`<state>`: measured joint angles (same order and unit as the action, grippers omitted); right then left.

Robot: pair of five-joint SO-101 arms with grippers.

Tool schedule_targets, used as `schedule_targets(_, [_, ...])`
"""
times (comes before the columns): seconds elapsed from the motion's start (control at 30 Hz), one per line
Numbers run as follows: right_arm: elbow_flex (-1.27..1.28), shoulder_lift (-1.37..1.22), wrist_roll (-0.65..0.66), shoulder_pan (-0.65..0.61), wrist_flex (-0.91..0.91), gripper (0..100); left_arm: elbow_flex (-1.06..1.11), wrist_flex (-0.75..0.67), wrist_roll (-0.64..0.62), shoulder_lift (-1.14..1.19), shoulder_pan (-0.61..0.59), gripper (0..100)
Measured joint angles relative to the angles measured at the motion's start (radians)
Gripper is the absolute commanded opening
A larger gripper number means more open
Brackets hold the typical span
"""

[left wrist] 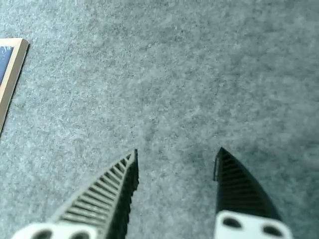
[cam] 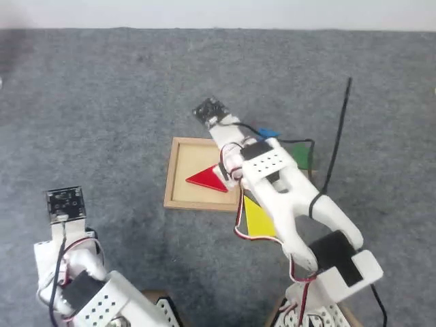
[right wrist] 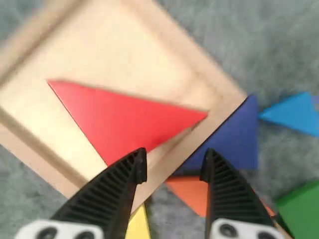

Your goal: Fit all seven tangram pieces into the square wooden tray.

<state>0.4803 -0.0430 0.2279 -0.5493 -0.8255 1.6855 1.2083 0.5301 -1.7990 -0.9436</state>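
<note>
Near left, the left gripper (left wrist: 177, 151) hangs over bare grey carpet (cam: 102, 102) with its fingers spread apart and nothing between them. A corner of the square wooden tray (cam: 172, 174) sits off to its right.

Further in, the right arm stretches from the near right edge towards the middle. A yellow triangle (cam: 257, 218) lies on the carpet partly under it, just off the tray's near right corner.

The right gripper (right wrist: 175, 152) hovers above the tray's right rim, fingers apart and empty. A red triangle (cam: 208, 179) lies flat inside the tray, towards its right side.

Outside that rim sit an orange piece (right wrist: 192, 191) and a dark blue piece (right wrist: 232, 137). A green piece (cam: 300, 155) and a light blue triangle (cam: 268, 133) lie farther off.
</note>
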Motion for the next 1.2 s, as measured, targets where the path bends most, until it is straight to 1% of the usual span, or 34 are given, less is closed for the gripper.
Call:
schedule_targets(0.27, [0.02,-0.023,0.015,-0.058,0.052,18.7,0.008,0.006,0.008,0.0,0.0,24])
schedule_targets(0.37, [0.021,-0.023,0.015,-0.06,0.052,18.7,0.009,0.029,0.008,0.0,0.0,24])
schedule_targets(0.67, [0.031,-0.068,0.014,-0.08,0.055,18.7,0.009,0.029,0.009,0.0,0.0,24])
schedule_targets(0.77, [-0.04,-0.13,0.014,-0.083,0.054,18.7,0.009,0.029,0.009,0.0,0.0,24])
schedule_targets(0.97, [-0.281,-0.299,0.014,-0.084,-0.031,18.7,0.009,0.029,0.009,0.0,0.0,24])
schedule_targets(1.2, [-0.545,-0.473,-0.06,-0.061,-0.087,18.7,0.009,0.029,0.009,0.0,0.0,24])
